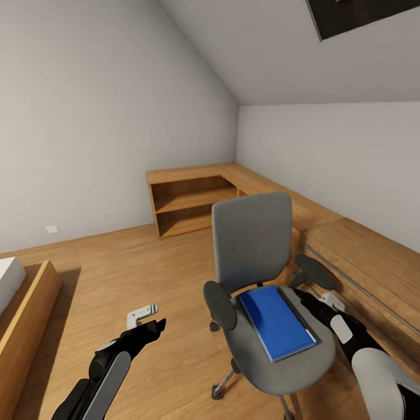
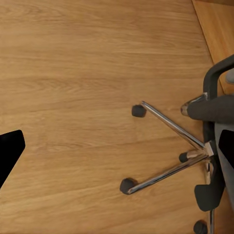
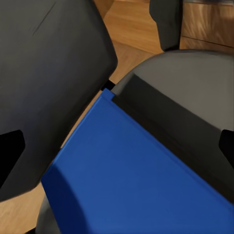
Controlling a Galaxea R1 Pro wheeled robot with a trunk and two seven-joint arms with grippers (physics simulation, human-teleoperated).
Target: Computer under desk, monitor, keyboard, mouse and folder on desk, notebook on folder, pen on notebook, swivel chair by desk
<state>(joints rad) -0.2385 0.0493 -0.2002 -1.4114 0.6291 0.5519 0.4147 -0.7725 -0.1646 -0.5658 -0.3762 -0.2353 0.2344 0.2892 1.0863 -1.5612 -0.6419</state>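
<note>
Folder [image 1: 277, 322], blue, lies flat on the swivel chair [image 1: 252, 239] seat, spine toward 3 o'clock, so you've got to lift it off before the desk step. Your right gripper [image 3: 117, 141] hangs just over it with fingers spread wide, gripping nothing, lined up for a grab. Your left gripper [image 1: 146, 319] is parked at 9 o'clock over the floor [image 2: 73, 73], spread apart and empty.
</note>
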